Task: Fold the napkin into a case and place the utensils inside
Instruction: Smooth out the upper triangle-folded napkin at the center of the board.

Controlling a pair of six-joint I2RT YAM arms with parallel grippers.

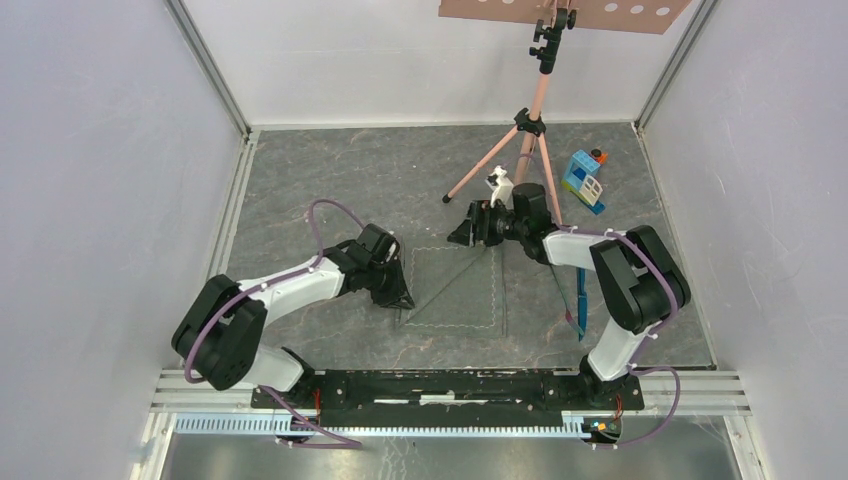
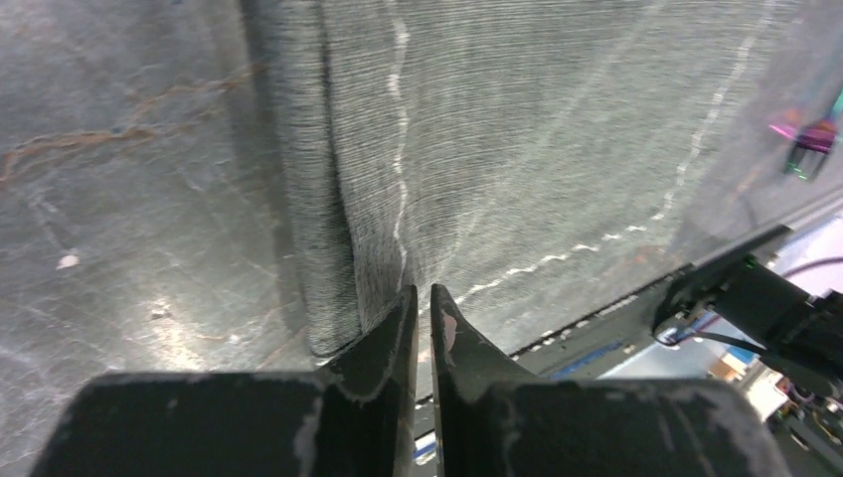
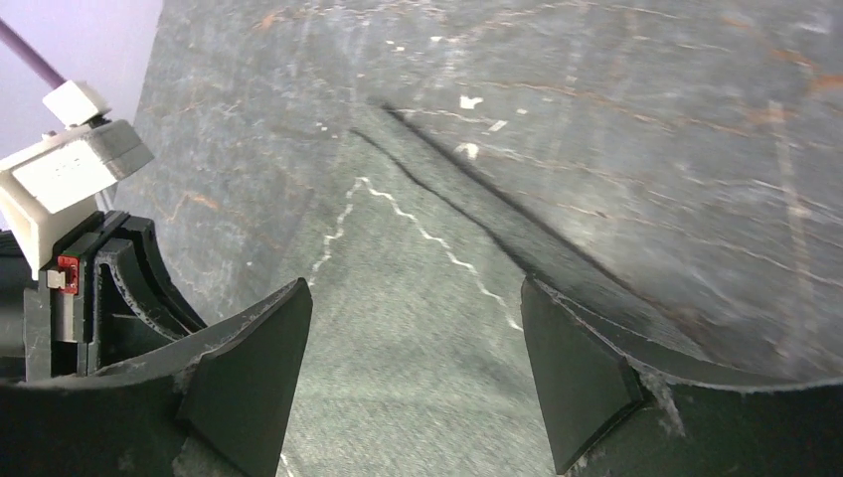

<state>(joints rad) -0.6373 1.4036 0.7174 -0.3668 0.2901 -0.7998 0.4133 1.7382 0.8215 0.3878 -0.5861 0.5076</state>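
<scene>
Lying centred, napkin (image 1: 455, 290), open floor (image 1: 320, 180) around its edges, left gripper (image 1: 402, 297) empty over near-left edge (jaws almost touching), right gripper (image 1: 463, 235) spread wide over far corner.

Mid-frame on the floor (image 1: 330, 180), napkin (image 1: 455, 285), with utensils (image 1: 581, 302) just right of it, tripod (image 1: 530, 122) above and toy house (image 1: 583, 180) upper right.

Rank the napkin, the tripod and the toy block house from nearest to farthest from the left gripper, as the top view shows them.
From the left gripper:
1. napkin, at its fingertips, centre.
2. tripod, far centre.
3. toy block house, far right.
</scene>
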